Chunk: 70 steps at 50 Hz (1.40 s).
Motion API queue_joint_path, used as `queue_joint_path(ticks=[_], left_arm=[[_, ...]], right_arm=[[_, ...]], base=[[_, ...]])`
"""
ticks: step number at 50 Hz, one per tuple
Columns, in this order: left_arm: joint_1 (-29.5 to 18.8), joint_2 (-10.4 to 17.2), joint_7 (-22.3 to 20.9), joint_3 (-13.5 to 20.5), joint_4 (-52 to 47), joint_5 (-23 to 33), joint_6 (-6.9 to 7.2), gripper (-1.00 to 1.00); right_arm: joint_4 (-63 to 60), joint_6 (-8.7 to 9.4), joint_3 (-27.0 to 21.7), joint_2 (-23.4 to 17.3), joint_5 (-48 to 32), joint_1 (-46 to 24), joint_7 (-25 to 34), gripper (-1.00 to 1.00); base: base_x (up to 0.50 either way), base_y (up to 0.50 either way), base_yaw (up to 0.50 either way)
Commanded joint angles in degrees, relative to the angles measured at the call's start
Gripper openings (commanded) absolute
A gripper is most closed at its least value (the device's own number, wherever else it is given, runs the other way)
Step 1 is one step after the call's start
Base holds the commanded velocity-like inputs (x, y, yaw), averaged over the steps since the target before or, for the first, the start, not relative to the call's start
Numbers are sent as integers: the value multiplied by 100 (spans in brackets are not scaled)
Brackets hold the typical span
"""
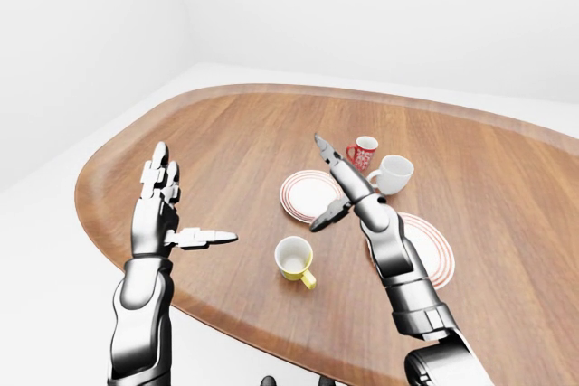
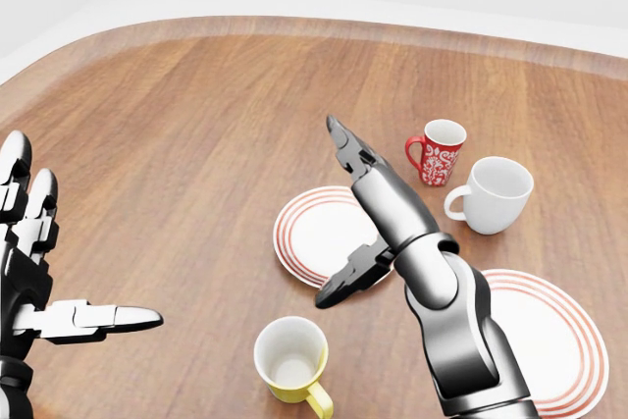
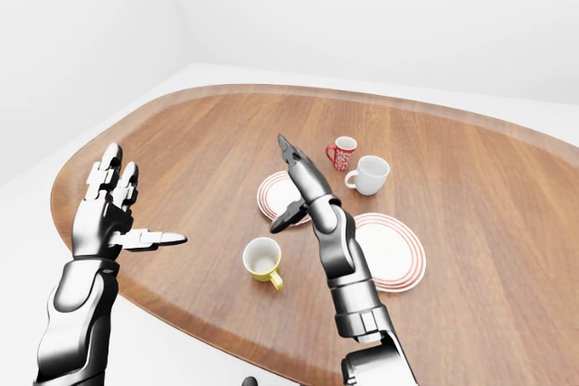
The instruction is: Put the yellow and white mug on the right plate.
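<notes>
Yellow and white mug (image 2: 291, 358), handle bottom-right

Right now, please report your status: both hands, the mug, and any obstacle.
Left hand open, empty. Right hand open, above the left striped plate. Yellow and white mug upright on the wooden table, untouched. Right striped plate bare; nothing blocks the path.
</notes>
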Motion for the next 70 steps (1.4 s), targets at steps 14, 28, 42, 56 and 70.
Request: queue_joint_path(ticks=[14,28,42,56,70], left_arm=[[-33,36,3,50,141,-18,0,100],[-45,41,25,28,217,-17,0,100],[-47,42,21,23,218,-16,0,100],[-43,40,20,19,192,-8,0,100],[-34,32,19,6,194,5,0,100]], right_arm=[[316,0,348,402,-341,220,-202,100],[394,0,534,544,-538,510,-283,100],[552,0,639,606,-709,682,-372,100],[844,-157,753,671,-937,833,-591,100],[1080,-337,803,691,-1097,918,-714,100]], base=[[0,0,0],[0,0,0],[0,0,0],[0,0,0],[0,0,0]])
